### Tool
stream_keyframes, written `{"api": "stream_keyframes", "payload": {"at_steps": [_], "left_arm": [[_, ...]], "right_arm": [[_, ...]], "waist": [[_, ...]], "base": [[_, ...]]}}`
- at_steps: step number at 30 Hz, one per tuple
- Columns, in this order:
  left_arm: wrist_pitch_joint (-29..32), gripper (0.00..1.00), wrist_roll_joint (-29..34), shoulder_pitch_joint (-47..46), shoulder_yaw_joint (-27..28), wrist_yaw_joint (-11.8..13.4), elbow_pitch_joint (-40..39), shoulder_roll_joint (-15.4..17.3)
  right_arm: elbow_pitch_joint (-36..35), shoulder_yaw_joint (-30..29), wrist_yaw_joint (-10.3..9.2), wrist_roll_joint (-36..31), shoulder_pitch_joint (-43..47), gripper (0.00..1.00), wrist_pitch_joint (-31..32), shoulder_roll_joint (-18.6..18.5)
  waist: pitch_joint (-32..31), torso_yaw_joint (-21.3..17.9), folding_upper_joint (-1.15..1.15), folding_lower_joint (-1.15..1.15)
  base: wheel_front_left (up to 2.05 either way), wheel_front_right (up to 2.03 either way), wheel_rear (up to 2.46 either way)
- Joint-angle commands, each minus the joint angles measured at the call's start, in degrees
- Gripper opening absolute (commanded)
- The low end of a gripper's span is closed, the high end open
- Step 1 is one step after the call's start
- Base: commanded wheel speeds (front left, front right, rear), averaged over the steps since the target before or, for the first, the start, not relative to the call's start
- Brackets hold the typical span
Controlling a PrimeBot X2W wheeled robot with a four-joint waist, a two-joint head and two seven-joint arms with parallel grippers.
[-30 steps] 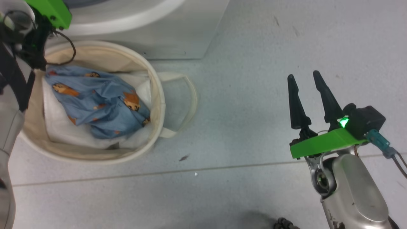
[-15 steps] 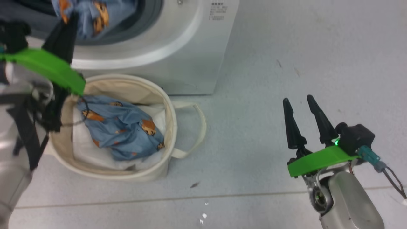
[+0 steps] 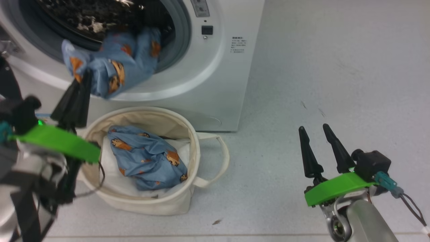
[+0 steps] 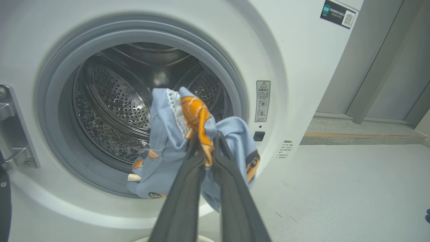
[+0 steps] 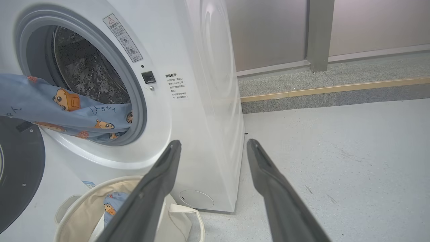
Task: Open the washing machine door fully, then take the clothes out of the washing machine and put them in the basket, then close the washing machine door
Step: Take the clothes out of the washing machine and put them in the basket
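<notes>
Left gripper (image 3: 82,84), upper left, pinches clothes (image 3: 114,64) trailing from the washer (image 3: 215,84); a thin grip may slip, missing the basket (image 3: 191,134). Right gripper (image 3: 313,127) stands wide, empty.

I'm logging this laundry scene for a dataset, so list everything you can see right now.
washing machine: one, white, behind the basket, drum mouth uncovered
washing machine door: one, black rim, swung open, at the left edge of the right wrist view
held garment: one, light blue with orange faces, hanging out of the drum mouth
garment in basket: one, same print, lying on the white sheet
white sheet: one, white, inside the basket
basket: one, cream, on the floor before the machine
floor: grey
left gripper: one, dark fingers, shut on the held garment
right gripper: one, dark fingers, open, above the floor right of the basket
</notes>
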Motion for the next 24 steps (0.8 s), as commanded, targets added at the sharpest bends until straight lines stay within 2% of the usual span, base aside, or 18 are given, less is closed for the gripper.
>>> {"api": "stream_keyframes", "payload": {"at_steps": [1,4,7,12,17,24], "left_arm": [[-0.67,0.00,0.63,0.06,3.82,1.39,-4.05,3.61],[-0.68,0.00,0.74,5.06,4.65,4.32,-9.88,4.76],[-0.68,0.00,0.33,8.83,5.14,6.32,-12.39,5.40],[-0.68,0.00,-0.04,11.75,5.21,6.97,-11.32,4.66],[-0.68,0.00,-0.53,12.68,4.72,5.21,-4.57,2.38],[-0.68,0.00,-0.32,11.40,3.97,0.12,8.63,-2.41]], "right_arm": [[-1.45,1.37,0.05,0.12,0.02,1.00,-0.28,0.21],[-1.32,1.55,0.05,0.13,0.20,1.00,-0.28,0.21],[-1.38,2.00,0.05,0.23,-0.03,1.00,-0.28,0.22],[-1.37,2.35,0.05,0.10,-0.43,1.00,-0.28,0.22],[-1.40,2.38,0.05,-0.17,-1.12,1.00,-0.28,0.22],[-1.45,2.42,0.05,-0.47,-1.75,1.00,-0.28,0.15]], "waist": [[-0.84,0.57,0.00,0.00],[-1.42,0.83,0.00,0.00],[-1.35,0.82,0.00,0.00],[-0.92,0.62,0.00,0.00],[0.05,0.02,0.00,0.00],[1.24,-1.26,0.00,0.00]], "base": [[0.00,0.00,0.00],[0.00,0.00,0.00],[0.00,0.00,0.00],[0.00,0.00,0.00],[0.00,0.00,0.00],[0.00,0.00,0.00]]}}
